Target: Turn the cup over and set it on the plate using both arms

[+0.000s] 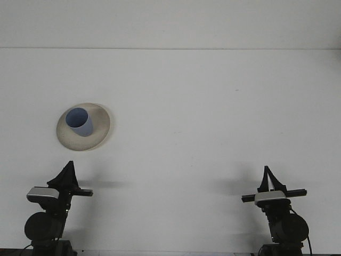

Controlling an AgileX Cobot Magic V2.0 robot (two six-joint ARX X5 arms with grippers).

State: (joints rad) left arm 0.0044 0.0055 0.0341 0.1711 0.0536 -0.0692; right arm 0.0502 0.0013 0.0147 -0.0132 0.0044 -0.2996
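Nearest us, our left gripper (68, 169) and right gripper (266, 176) sit low at the table's (213, 106) front edge; their fingers are closed. Farther back on the left, the cup (80, 122) stands mouth-up on the plate (101, 130).

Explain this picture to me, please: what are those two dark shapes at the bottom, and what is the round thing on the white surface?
The picture comes from a camera looking steeply down on a white table. The two dark shapes are the ends of a robot's two arms: the left gripper and the right gripper, each a kind of pincer hand. Neither holds anything. The round thing is a pale plate, and a blue cup stands on it, mouth up. Both arms sit near the table's front edge, the left one close to the plate.
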